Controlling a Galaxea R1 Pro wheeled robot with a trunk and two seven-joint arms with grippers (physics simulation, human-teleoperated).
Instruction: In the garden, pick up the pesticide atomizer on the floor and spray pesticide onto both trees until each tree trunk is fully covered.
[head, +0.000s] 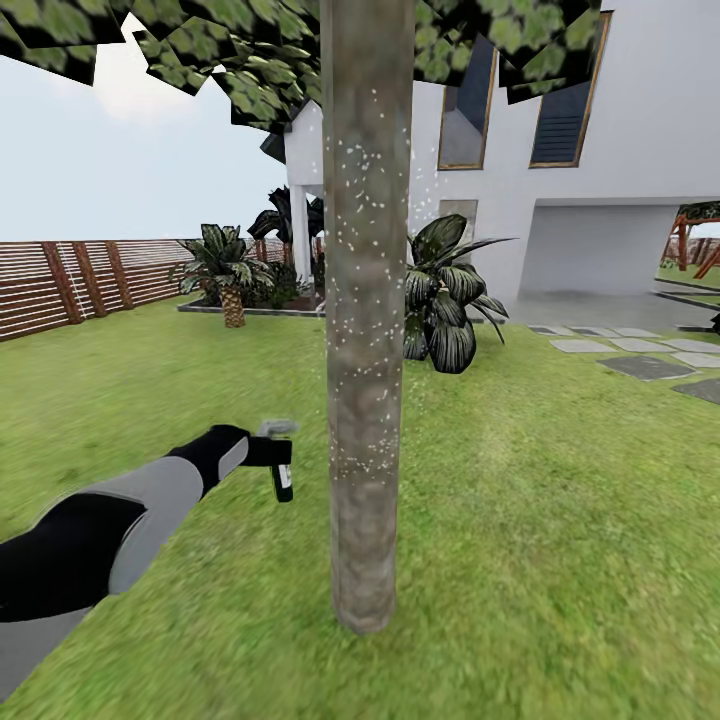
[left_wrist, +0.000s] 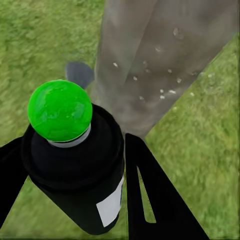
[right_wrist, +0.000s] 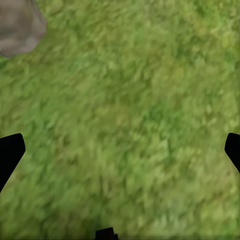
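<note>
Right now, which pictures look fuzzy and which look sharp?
Head view: the mottled grey-brown tree trunk with its white pesticide specks is fairly sharp, while the green grass lawn is smeared. Left wrist view: the dark atomizer with the bright green ball top is crisp in the left pincer; the grass is soft. Right wrist view: the grass is all blurry.

The trunk stands on the lawn at centre. The left gripper holds the atomizer just left of it. Behind stand a bush and house; a fence runs far left.
</note>
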